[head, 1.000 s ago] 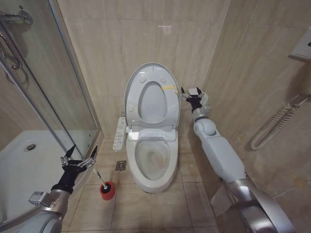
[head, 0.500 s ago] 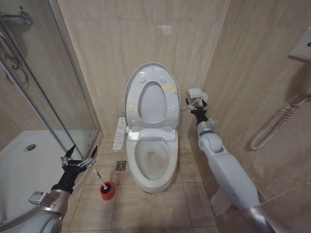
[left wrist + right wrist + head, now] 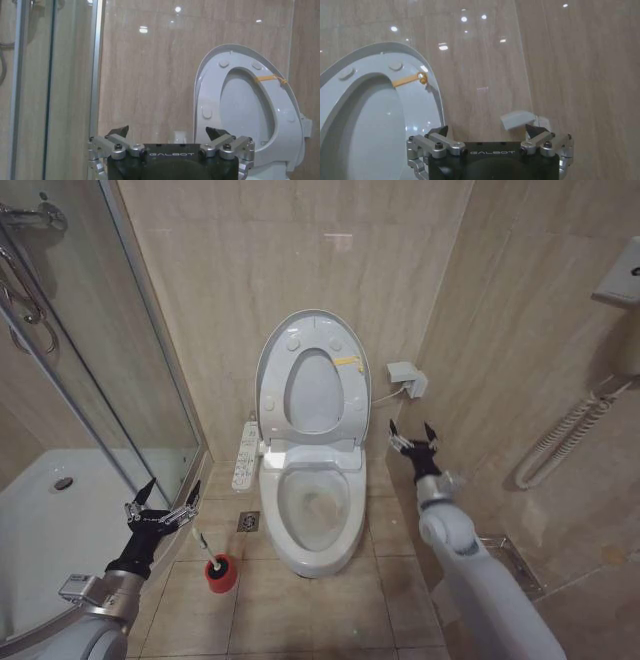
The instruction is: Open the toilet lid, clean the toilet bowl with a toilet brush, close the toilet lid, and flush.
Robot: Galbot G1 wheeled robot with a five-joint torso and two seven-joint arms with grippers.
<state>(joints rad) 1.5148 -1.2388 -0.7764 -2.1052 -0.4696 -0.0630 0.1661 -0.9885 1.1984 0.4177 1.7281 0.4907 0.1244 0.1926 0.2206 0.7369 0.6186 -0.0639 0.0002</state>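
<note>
Since the earlier frames the right gripper has drawn back and down from beside the upper rim of the raised toilet lid, clearing the small white wall box it had been in front of; the left arm has not shifted.

Going left to right: the glass shower door stands at the far left. Before it the left gripper hovers low over the tiled floor, fingers spread wide and empty, reaching forward from the robot's lower left. Just beside it, a little further right and lower, the toilet brush stands tilted in its red holder, the white handle leaning up toward that gripper but apart from it. Next comes the white side control panel, then the toilet bowl, open, with lid and seat both leaning upright against the wall — the yellow sticker shows on the seat. To the right, the right gripper is held about level on a forearm reaching forward from the lower right, between bowl and side wall, jaws open wide and holding nothing.

By my reading the lid-opening step is done and the brush pick-up is still to come. The next move seems to fall to the left arm — it would need to drop and swing right until its fingers straddle the slim handle, then close firmly, since a thin smooth handle could slip or tip the holder.
</note>
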